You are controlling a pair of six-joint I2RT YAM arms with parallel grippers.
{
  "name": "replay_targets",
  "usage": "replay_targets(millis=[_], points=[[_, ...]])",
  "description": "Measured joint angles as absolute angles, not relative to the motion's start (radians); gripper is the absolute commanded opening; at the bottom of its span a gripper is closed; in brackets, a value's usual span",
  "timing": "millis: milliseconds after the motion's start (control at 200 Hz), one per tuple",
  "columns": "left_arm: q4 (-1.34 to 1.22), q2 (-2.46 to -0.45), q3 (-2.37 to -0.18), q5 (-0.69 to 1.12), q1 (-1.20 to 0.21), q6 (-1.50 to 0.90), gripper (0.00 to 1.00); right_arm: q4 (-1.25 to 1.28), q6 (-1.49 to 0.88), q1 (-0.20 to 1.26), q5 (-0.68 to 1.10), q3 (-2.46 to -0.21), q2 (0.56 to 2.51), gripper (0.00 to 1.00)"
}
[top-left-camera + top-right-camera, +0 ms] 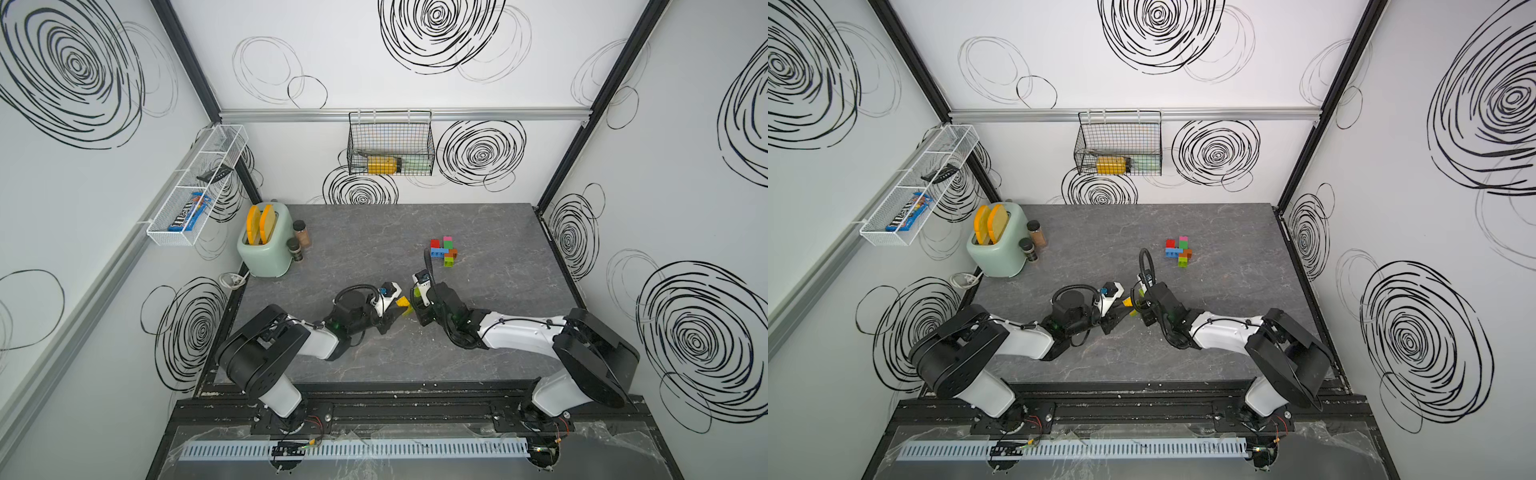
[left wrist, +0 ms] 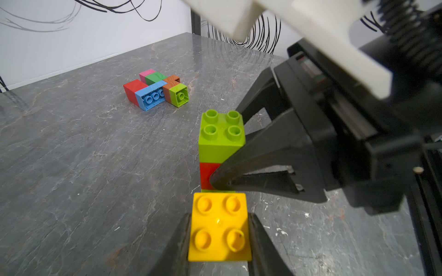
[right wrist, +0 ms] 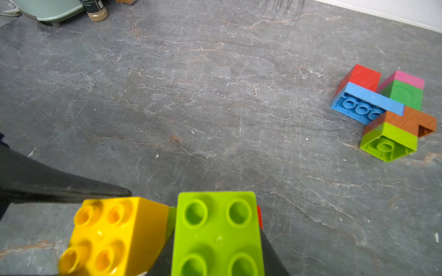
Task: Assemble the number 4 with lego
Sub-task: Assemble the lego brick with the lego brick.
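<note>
My left gripper [image 2: 220,216] is shut on a yellow square lego brick [image 2: 219,227], studs facing the wrist camera. My right gripper [image 3: 216,241] is shut on a small lego stack with a lime brick [image 3: 216,234] on a red one [image 2: 208,175]; a green sliver shows beneath. The yellow brick [image 3: 114,236] sits tilted right beside that stack; whether they are joined I cannot tell. Both grippers meet over the table's middle front, the left gripper [image 1: 397,306] facing the right gripper [image 1: 417,300]. A flat lego assembly [image 1: 444,251] of red, blue, pink, green, orange and lime bricks lies further back, also visible in a top view [image 1: 1178,251].
A mint toaster [image 1: 264,245] and two spice jars [image 1: 301,239] stand at the table's back left, with a white cable [image 1: 232,280] beside them. A black wire basket [image 1: 390,143] hangs on the back wall and a white rack [image 1: 195,187] on the left wall.
</note>
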State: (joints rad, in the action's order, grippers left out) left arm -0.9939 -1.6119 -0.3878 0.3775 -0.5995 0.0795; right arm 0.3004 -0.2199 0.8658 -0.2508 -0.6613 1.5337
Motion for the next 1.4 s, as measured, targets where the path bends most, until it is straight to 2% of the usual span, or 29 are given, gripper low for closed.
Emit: replay_targets(millis=[871,881,916,931,951,976,1141,1401], points=[[-0.913,-1.646,-0.452,0.383,-0.611,0.089,0.0,0.302,-0.225,0.859,-0.262,-0.659,1.534,0.0],[-0.913,-1.645,-0.452,0.383,-0.611,0.089,0.04,0.302,-0.226,0.859,-0.262,-0.659,1.534,0.0],[-0.913,-1.644,-0.452,0.382,-0.611,0.089,0.37,0.303,-0.226,0.859,-0.262,-0.659,1.534,0.0],[-0.913,-1.643,-0.452,0.382,-0.611,0.089,0.47,0.303,-0.226,0.859,-0.262,-0.658,1.534,0.0],[-0.915,-1.642,-0.451,0.383,-0.61,0.089,0.55,0.303,-0.227,0.859,-0.262,-0.658,1.534,0.0],[-0.914,-1.64,-0.451,0.382,-0.61,0.085,0.59,0.303,-0.228,0.86,-0.263,-0.658,1.533,0.0],[-0.933,-1.65,-0.355,0.442,-0.564,0.03,0.63,0.304,-0.232,0.86,-0.265,-0.657,1.533,0.0],[-1.145,-1.788,-0.394,0.5,-0.544,0.022,0.64,0.304,-0.233,0.86,-0.267,-0.657,1.533,0.0]])
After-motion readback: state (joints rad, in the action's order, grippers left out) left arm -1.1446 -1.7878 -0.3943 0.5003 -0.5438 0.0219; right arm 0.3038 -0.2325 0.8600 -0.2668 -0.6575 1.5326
